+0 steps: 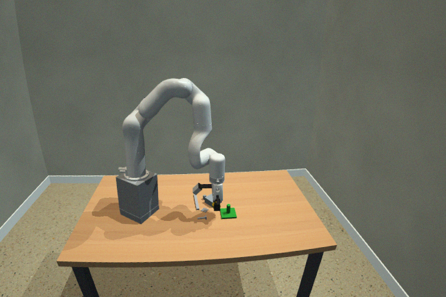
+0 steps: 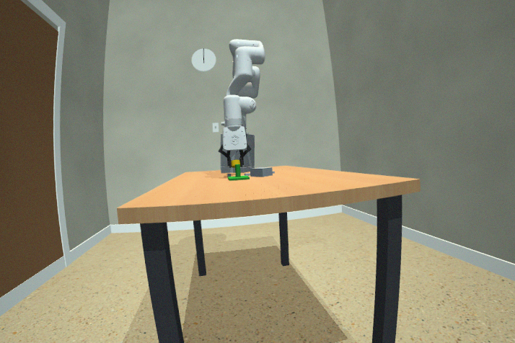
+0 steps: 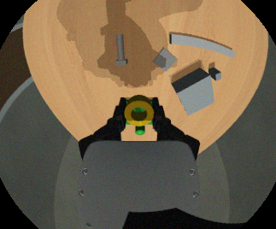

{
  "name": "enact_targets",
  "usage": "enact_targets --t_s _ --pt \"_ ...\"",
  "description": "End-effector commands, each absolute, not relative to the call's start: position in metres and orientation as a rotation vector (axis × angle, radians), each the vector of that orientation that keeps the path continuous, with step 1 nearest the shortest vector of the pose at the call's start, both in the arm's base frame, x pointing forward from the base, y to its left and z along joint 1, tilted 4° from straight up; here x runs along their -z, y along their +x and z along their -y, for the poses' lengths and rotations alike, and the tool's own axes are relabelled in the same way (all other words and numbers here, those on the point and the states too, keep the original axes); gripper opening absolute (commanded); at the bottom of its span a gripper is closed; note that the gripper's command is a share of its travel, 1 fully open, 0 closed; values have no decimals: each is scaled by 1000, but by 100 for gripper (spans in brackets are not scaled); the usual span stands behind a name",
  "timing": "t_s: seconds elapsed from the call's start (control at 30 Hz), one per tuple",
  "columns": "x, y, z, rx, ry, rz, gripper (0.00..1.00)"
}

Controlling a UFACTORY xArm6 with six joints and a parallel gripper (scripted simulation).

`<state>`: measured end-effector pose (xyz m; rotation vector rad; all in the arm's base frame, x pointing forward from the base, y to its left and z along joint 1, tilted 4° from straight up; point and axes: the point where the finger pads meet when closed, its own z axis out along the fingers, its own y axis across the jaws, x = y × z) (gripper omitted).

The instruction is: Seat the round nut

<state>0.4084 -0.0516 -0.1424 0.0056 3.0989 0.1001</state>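
My gripper (image 1: 216, 206) (image 2: 236, 163) (image 3: 138, 104) points straight down and is shut on the yellow round nut (image 3: 129, 114) (image 2: 236, 162), gripping it by its sides. The green round peg (image 1: 228, 208) (image 2: 237, 170) stands upright on its flat green square base (image 1: 230, 214) (image 2: 242, 178). In the top view the gripper and nut are just left of the peg, about level with its top. In the wrist view a bit of green peg (image 3: 138, 129) shows just below the ring, outside its hole. The nut is off the table.
Grey loose parts lie by the gripper: a block (image 3: 195, 90) (image 2: 261, 171), a long bar (image 3: 202, 43) (image 1: 196, 200), a small cube (image 3: 162, 58) and a bolt (image 3: 120, 49) (image 1: 201, 218). The arm's grey pedestal (image 1: 137, 196) stands at the table's left.
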Motion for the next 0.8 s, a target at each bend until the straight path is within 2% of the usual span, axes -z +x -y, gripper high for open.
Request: enact_targets --t_s 0.0,0.77 --pt "138 409 52 -97 6 -3099 0" --pt "138 410 51 -104 5 -3102 0"
